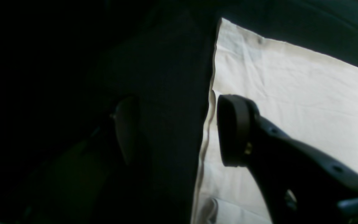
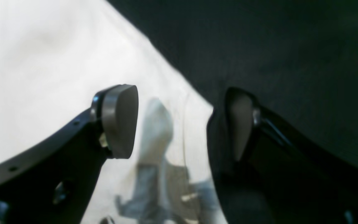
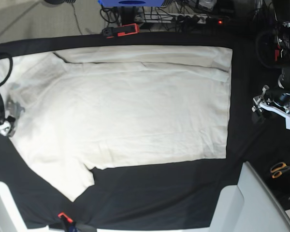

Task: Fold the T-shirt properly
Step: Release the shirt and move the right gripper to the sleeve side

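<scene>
Table (image 3: 174, 193) under black cloth, shirt (image 3: 130, 106) spread nearly flat across it, far edge already turned over in a strip, one sleeve sticking out toward the near-left corner in the base view. My right gripper (image 2: 179, 124) sits low at the shirt's left end in that view, jaws spread, one pad (image 2: 120, 119) over cream fabric, the other over black cloth, hem edge running between them; nothing pinched yet. My left gripper (image 1: 176, 130) is at the opposite end, also parted and empty, both pads (image 1: 233, 130) over the dark cloth, just off that side edge. Looks like I'm lining up both grabs for a fold. To do it well: drop each lower finger under the hem only, not the black cloth; catch both shirt layers where doubled; close both sides before lifting, raise evenly, keep tension so the fabric doesn't bunch. Risk: snagging the cloth with it. Scissors (image 3: 281, 169) off to the side, irrelevant.
</scene>
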